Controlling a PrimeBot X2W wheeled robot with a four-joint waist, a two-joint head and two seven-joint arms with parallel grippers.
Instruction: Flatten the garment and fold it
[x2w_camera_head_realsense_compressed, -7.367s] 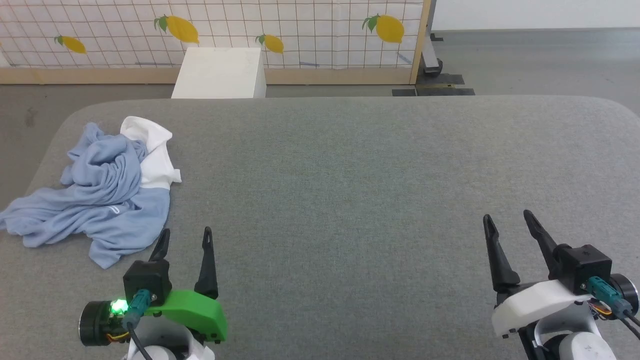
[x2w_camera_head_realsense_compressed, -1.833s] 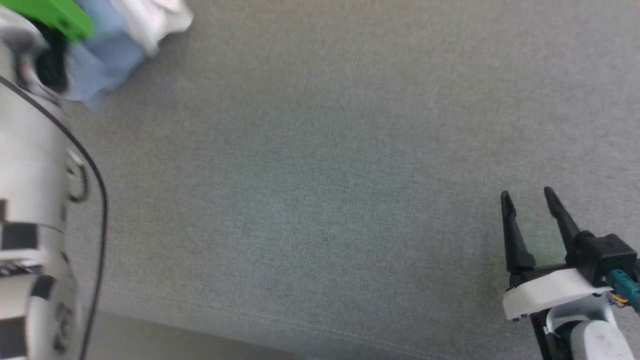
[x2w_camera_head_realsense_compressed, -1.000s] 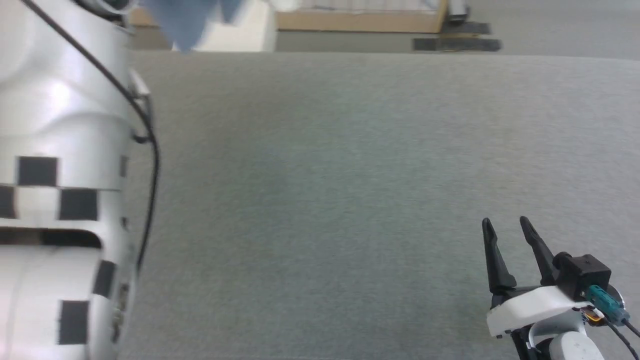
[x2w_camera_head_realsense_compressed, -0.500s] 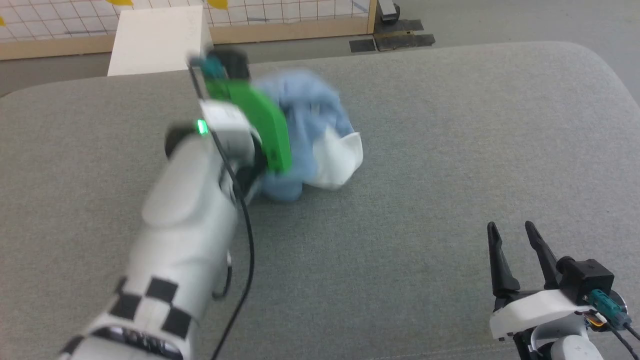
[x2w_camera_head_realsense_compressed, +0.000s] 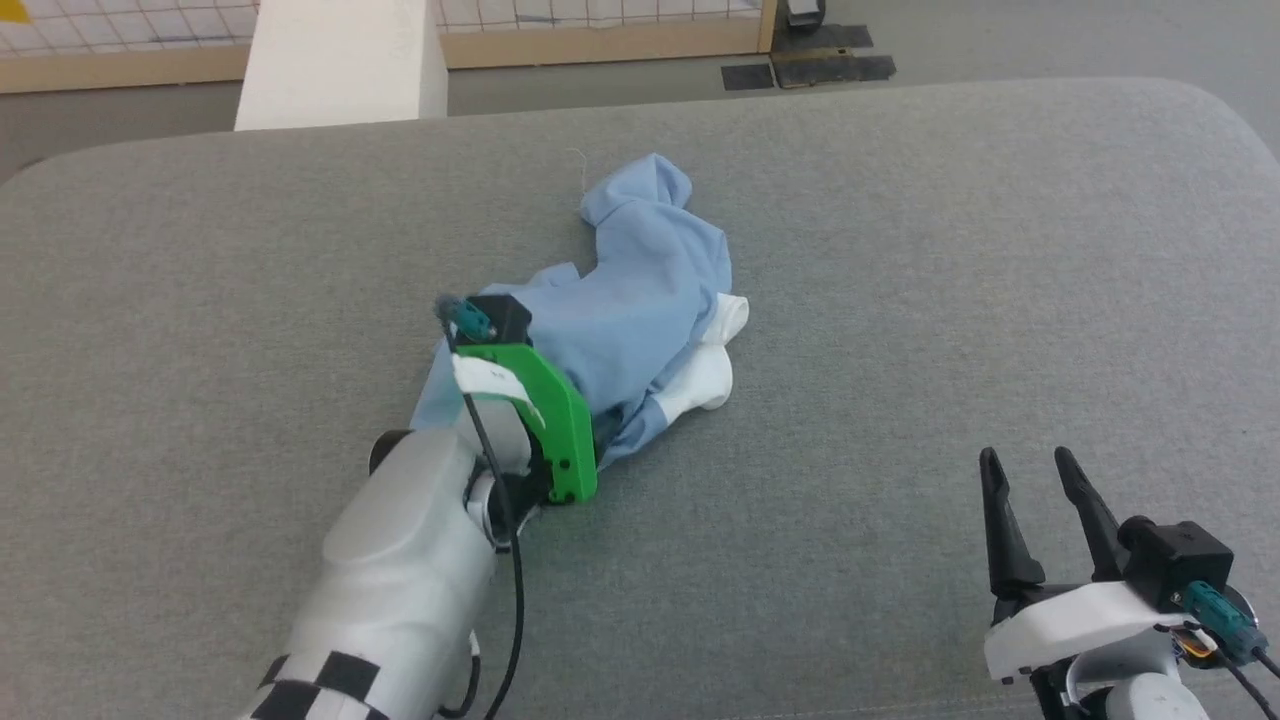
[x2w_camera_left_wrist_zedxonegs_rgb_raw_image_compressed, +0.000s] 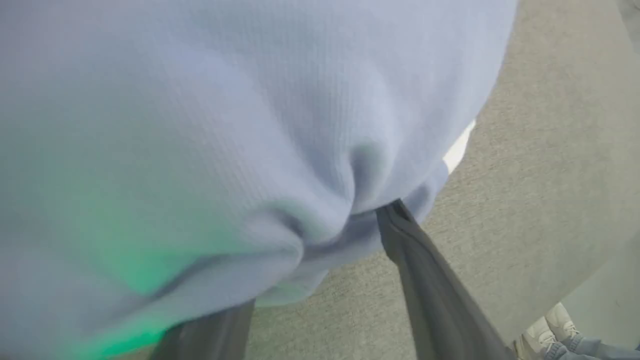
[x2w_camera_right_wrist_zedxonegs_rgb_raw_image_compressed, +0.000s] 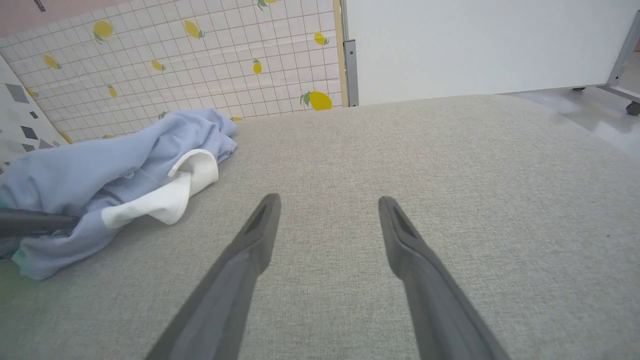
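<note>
Lying crumpled near the middle of the table (x2w_camera_head_realsense_compressed: 900, 250), the garment (x2w_camera_head_realsense_compressed: 640, 300) was seen as a bunched blue heap with a white part (x2w_camera_head_realsense_compressed: 705, 375) poking out at its right edge. Nothing was flattened yet. The left pincer (x2w_camera_left_wrist_zedxonegs_rgb_raw_image_compressed: 320, 255) was buried in the heap's near-left side. Its fingers (x2w_camera_left_wrist_zedxonegs_rgb_raw_image_compressed: 430, 280) were spread wide, and cloth was draped over them and sagging between, not pinched. That central spot was judged as chosen so both arms could reach the heap. The right pincer (x2w_camera_head_realsense_compressed: 1026, 455) was held wide open and empty, low over bare table, well apart from the heap. It was judged as parked clear until an edge is picked. Sleeves and hem could not be told apart.
</note>
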